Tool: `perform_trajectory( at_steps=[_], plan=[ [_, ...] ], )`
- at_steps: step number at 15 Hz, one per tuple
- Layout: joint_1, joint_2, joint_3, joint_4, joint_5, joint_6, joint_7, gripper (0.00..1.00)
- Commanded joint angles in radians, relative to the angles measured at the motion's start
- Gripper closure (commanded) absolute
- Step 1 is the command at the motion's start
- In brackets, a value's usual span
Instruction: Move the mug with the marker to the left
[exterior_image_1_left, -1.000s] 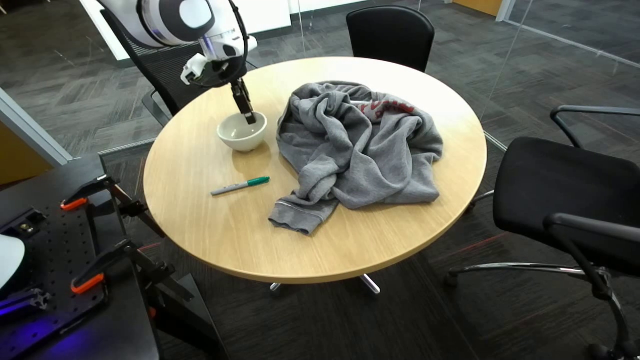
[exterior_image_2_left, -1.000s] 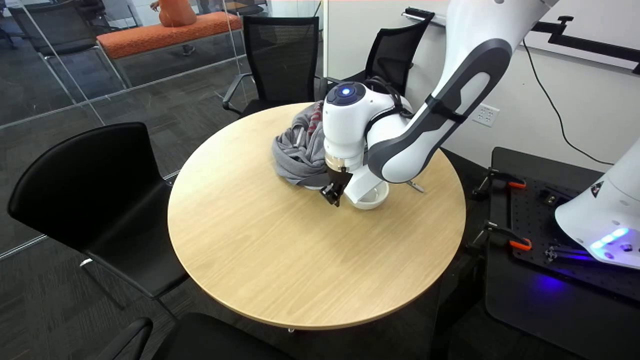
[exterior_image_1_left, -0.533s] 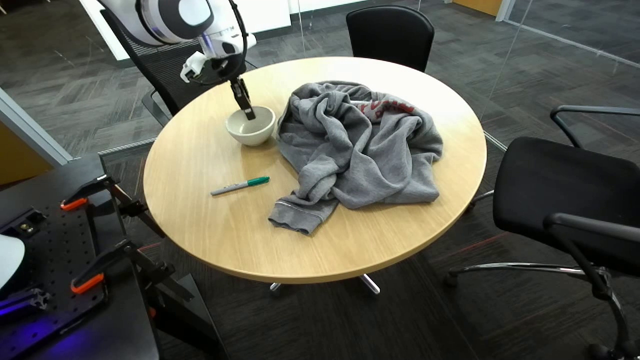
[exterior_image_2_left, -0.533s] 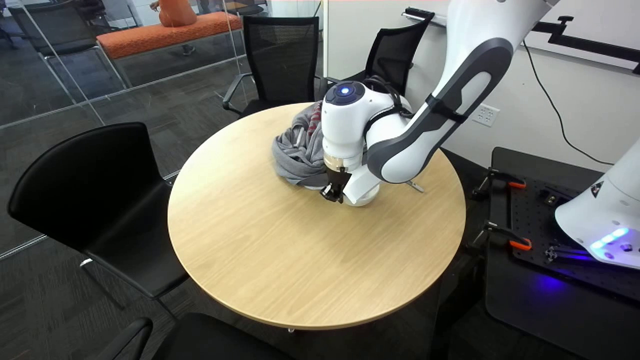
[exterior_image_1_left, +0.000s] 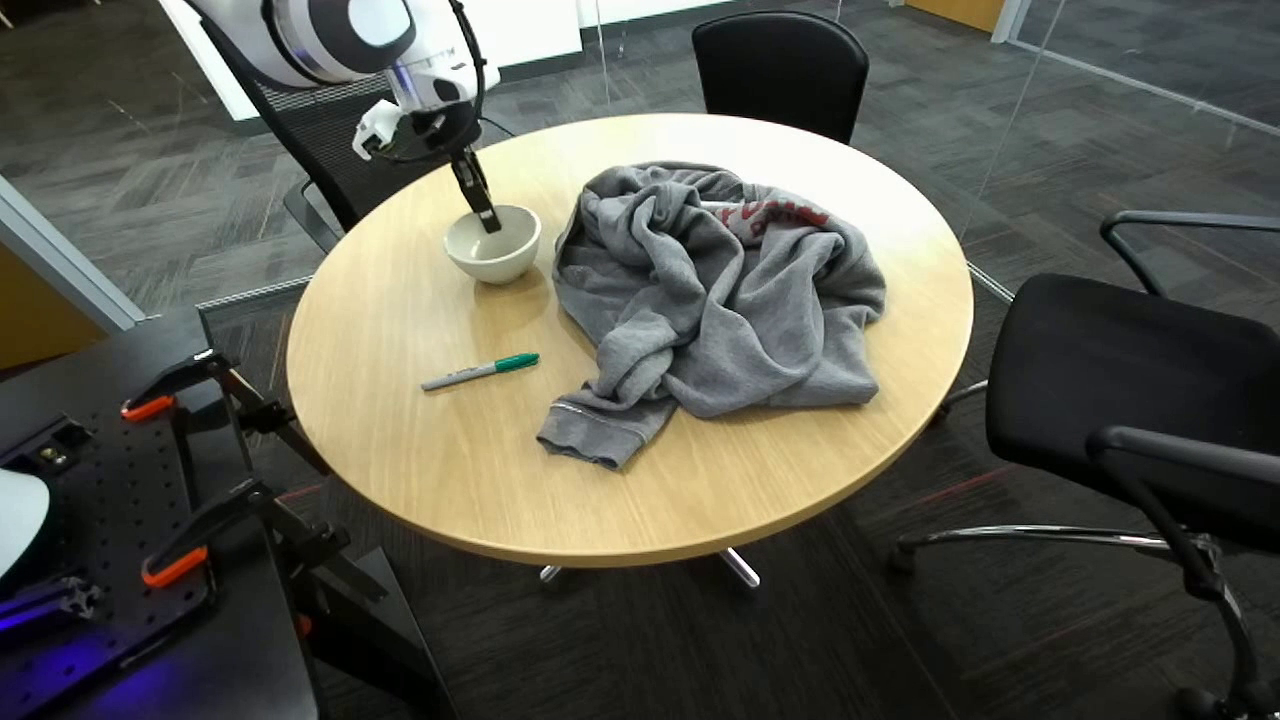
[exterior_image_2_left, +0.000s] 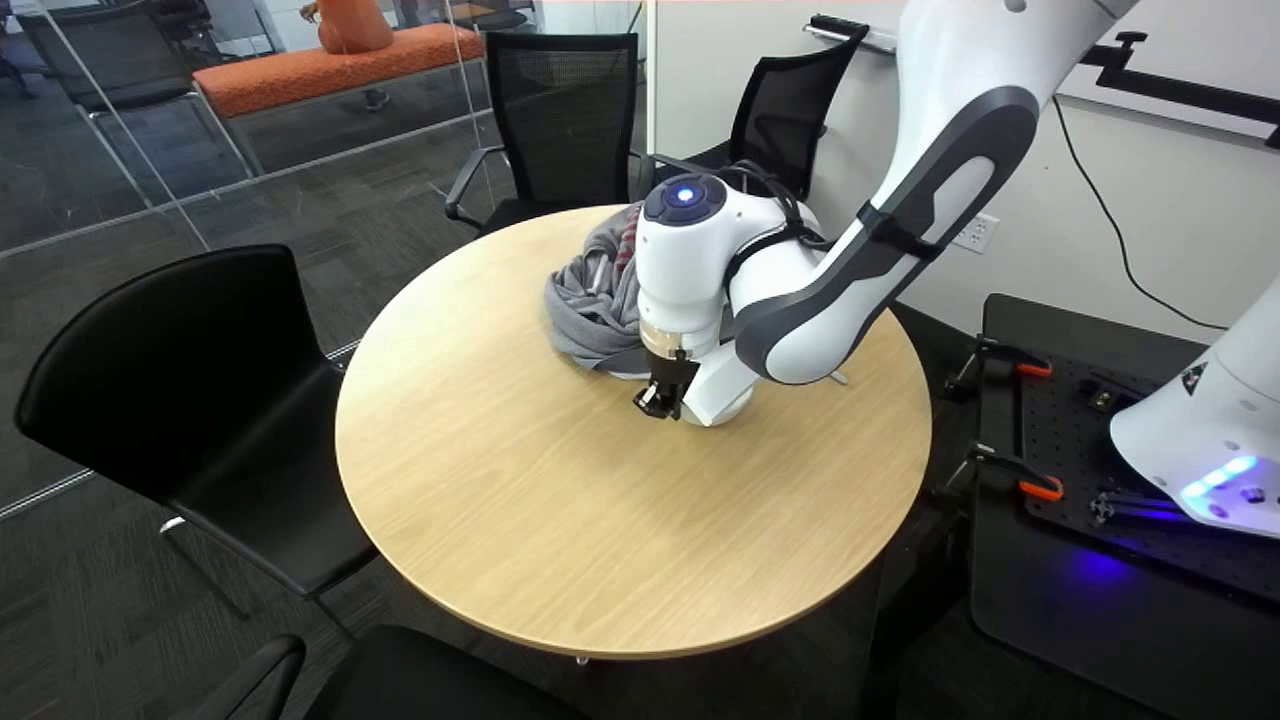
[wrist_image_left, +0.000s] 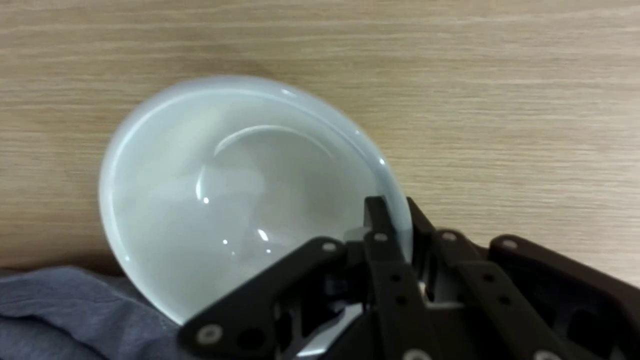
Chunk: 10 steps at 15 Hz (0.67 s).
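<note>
Where the black, two-jawed end effector (wrist_image_left: 395, 202) grips: its jaws are drawn together on the wall of the small, glossy white, bowl-like ceramic mug (wrist_image_left: 240, 190), one inside, one outside, only the rim's thickness between; hold that squeeze steady.
White mug: gripped at one side, so its weight sits off-centre and it will probably tip if rushed; whether its foot is lifted I cannot tell for certain, so raise it a little before going sideways.
Heaped grey cloth sweatshirt with red print (exterior_image_1_left: 720, 300): just beside the mug, contact hard to judge; steer away so no fold catches.
Slim grey marker with green cap (exterior_image_1_left: 480, 371): lying outside the mug, near it but apart; leave it room, or it may roll.
Round, pale wooden table (exterior_image_1_left: 690, 490): set the foot flat on bare wood before the jaws part; which side counts as left I cannot tell.
</note>
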Motion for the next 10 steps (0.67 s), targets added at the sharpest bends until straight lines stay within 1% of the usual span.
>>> perform_trajectory(
  at_steps=[1, 5, 10],
  plan=[
    [0.041, 0.023, -0.009, 0.046, -0.017, -0.042, 0.028, 0.97],
    [0.072, 0.048, -0.006, 0.094, -0.027, -0.079, 0.03, 0.97],
    [0.095, 0.099, 0.003, 0.193, -0.034, -0.145, 0.025, 0.97]
  ],
)
